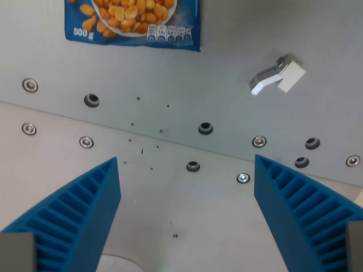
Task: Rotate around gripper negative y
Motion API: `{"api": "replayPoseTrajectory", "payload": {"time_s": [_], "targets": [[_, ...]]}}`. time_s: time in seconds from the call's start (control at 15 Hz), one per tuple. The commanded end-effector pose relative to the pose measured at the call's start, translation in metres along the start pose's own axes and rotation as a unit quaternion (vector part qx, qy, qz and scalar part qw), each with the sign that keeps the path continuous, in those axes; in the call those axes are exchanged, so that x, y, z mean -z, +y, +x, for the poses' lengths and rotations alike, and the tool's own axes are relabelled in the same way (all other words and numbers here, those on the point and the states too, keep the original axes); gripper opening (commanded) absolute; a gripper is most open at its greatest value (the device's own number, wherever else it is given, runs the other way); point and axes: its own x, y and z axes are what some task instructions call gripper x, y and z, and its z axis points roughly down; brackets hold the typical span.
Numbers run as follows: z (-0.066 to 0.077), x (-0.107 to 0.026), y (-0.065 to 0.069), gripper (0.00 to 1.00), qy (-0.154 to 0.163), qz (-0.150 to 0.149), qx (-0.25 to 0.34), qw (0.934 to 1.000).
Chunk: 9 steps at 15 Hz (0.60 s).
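With its blue ribbed gripper [186, 170] spreading wide and holding nothing at the frame's bottom, over the bolted grey metal table [227, 221], tilting risks a fingertip scraping that surface if it is sitting low.

Bare table [187, 215] between tool's [187, 164] spread fingers [85, 209]

We have one view only, from the wrist, looking down past the tool [186, 187] onto the grey surface [215, 215]. Its two blue fingers [79, 215] rise from the bottom corners, spread apart, so we sit close behind them. At the top edge we catch the lower part of a blue snack bag [133, 22].
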Motion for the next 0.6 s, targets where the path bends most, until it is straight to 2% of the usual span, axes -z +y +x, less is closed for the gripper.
{"api": "replayPoseTrajectory", "payload": {"time_s": [0.07,0.6], "targets": [[0.0055,0.0078,0.0001,1.0,-0.12,-0.012,-0.009,0.9927],[0.0055,0.0078,0.0001,1.0,-0.172,-0.012,-0.009,0.9849]]}}
